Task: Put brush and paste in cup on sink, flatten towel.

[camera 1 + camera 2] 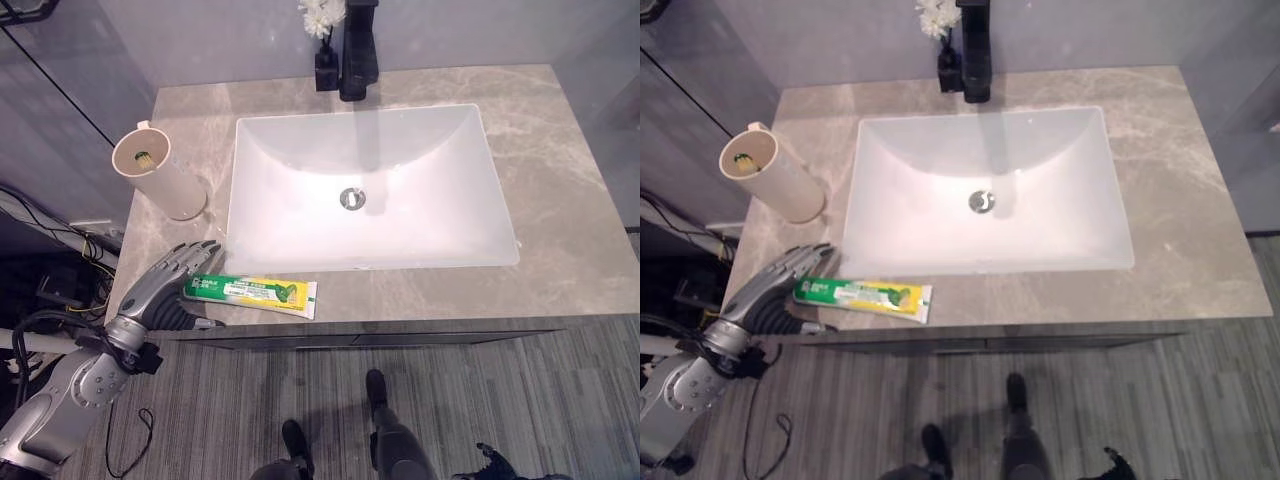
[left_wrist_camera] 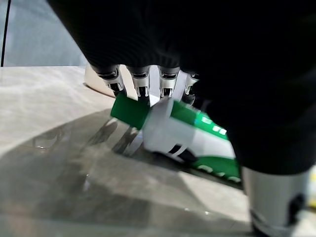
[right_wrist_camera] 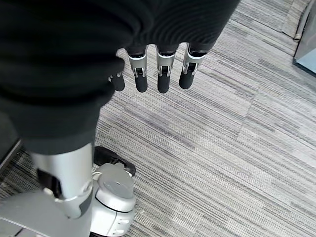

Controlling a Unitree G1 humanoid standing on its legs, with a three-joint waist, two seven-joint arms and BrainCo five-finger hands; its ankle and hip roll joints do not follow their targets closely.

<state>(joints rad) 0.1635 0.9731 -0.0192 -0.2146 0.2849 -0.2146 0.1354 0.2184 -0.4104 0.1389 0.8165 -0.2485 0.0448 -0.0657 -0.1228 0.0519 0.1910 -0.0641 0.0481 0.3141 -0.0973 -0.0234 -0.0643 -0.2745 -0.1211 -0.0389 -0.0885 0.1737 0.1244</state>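
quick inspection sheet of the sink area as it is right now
surface: grey marble counter around a white sink.
job's things: toothpaste tube lying flat on the front edge; beige cup standing at the counter's left, something yellowish inside; towel: nothing seen.
clutter: black faucet, small black vase of white flowers.
robot hands: left robot hand at the tube's cap end, fingers relaxed; right robot hand hangs open over the floor.
cables: black and yellow ones left of the counter.
surroundings: grey striped floor.

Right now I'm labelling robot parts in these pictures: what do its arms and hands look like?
The arms are silver-grey metal with rounded joints. The left hand has silver jointed fingers with dark tips and a dark ribbed cover over its palm and thumb base. The right hand looks the same: silver fingers, dark rounded tips, dark ribbed cover.
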